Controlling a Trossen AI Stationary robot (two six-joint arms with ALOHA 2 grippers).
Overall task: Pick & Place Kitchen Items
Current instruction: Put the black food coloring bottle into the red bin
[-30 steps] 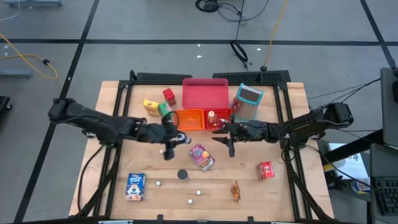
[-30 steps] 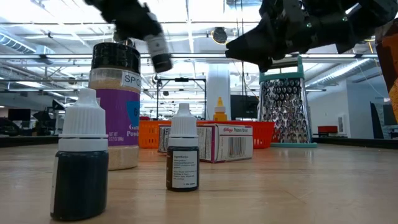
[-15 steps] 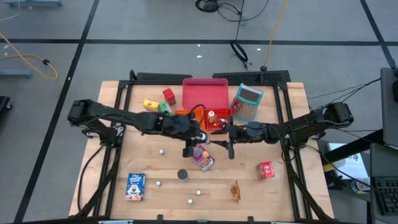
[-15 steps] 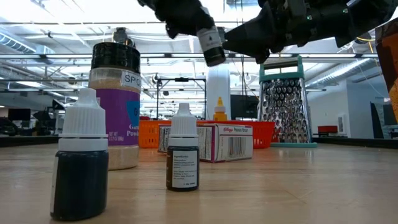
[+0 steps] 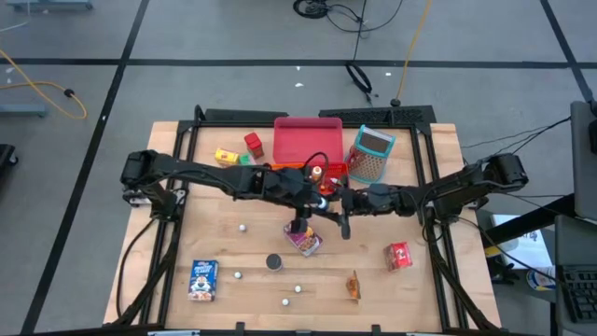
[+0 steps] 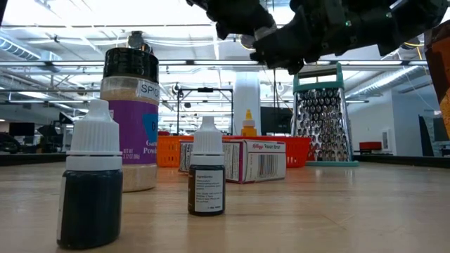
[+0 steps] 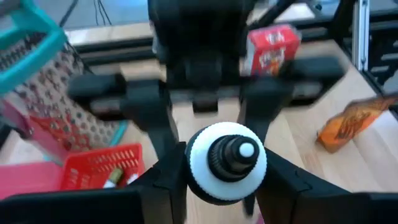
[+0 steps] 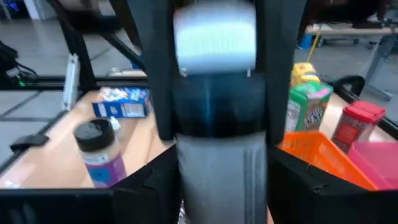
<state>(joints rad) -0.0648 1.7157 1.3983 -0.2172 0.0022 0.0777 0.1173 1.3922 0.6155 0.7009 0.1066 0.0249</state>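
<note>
Currently left gripper (image 5: 306, 207) sits mid-frame in the high view, clamped on a small white-capped bottle (image 7: 227, 163) held above the table. Right gripper (image 5: 338, 203) faces it just to the right, jaws spread either side of that bottle, not gripping.

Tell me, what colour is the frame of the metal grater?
The grater has a teal frame. It shows best in the high view, beside the pink tray.

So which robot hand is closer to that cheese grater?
The right gripper: it hovers just in front of the grater. The left gripper, holding a small bottle, is farther, above the purple packet.
</note>
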